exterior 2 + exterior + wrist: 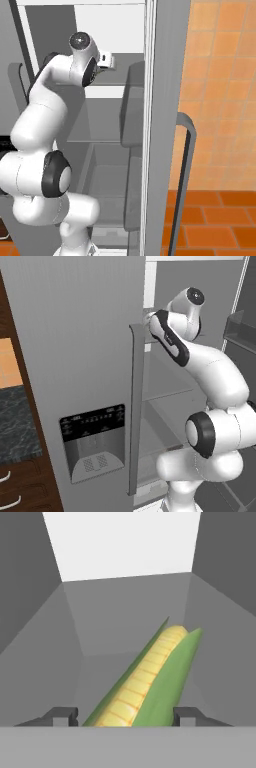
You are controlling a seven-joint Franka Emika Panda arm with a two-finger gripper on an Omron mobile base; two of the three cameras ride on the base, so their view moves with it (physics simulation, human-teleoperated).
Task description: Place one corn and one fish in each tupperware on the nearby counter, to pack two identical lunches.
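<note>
Corn, a yellow cob wrapped in green husk (150, 677), lies on the fridge's grey shelf (125, 617), right between the gripper (125, 716) fingertips; jaws partly closed around it, can't tell if they're actually gripping.

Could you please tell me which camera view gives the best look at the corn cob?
The hand view: the corn lies between the gripper's fingertips, yellow kernels and green husk plain. In the left and right base views the arm reaches into the open fridge and hides the cob.
</note>
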